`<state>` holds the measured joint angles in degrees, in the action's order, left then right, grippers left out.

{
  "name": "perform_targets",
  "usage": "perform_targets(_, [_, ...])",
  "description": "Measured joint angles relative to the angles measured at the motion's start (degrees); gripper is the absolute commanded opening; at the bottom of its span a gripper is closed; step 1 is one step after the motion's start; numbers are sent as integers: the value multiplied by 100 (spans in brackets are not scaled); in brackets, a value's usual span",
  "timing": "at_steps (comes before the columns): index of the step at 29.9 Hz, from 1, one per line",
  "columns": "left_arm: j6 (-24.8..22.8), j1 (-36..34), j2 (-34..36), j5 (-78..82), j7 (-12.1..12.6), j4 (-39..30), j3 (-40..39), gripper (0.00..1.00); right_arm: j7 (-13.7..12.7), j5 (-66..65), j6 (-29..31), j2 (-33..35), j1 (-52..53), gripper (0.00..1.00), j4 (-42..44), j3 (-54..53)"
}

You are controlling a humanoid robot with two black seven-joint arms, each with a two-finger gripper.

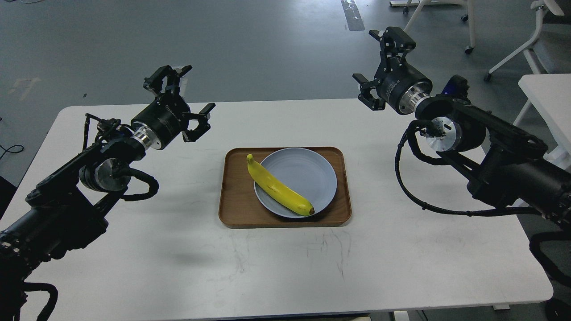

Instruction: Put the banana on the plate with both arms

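The yellow banana (279, 191) lies diagonally across the left and front part of the pale blue plate (305, 171). Its stem end overhangs the plate's left rim and its dark tip rests near the front rim. The plate sits in the brown wooden tray (235, 201). My left gripper (186, 96) is open and empty, raised above the table to the back left of the tray. My right gripper (379, 63) is open and empty, raised high to the back right of the tray. Neither touches the banana.
The tray stands mid-table on the white table (285, 267). Wheeled white chairs (439, 20) stand on the grey floor at the back right. Another white table (548, 98) is at the right edge.
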<state>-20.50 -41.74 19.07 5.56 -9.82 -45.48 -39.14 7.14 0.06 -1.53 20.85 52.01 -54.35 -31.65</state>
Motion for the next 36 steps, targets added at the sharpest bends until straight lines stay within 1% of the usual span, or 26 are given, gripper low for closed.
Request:
perform_targets(2, [-5, 5, 12, -1, 0, -2, -5, 98, -36, 33, 0, 0, -78, 100, 45, -115])
perform_targets(7, [-14, 23, 9, -1, 2, -6, -5, 98, -15, 33, 34, 14, -163, 100, 48, -161])
perform_targets(11, [-15, 25, -52, 5, 18, -50, -2, 98, -9, 32, 59, 152, -177, 100, 39, -278])
perform_targets(19, [-50, 27, -110, -9, 20, -64, -32, 98, -47, 32, 104, 110, -241, 100, 45, -189])
perform_targets(25, [-50, 57, -26, -19, -1, -43, -61, 98, -187, 32, 621, 105, -276, 100, 34, -158])
perform_targets(36, [-49, 94, -38, -20, -4, -14, -208, 98, -250, 90, 757, 125, -332, 100, -41, -252])
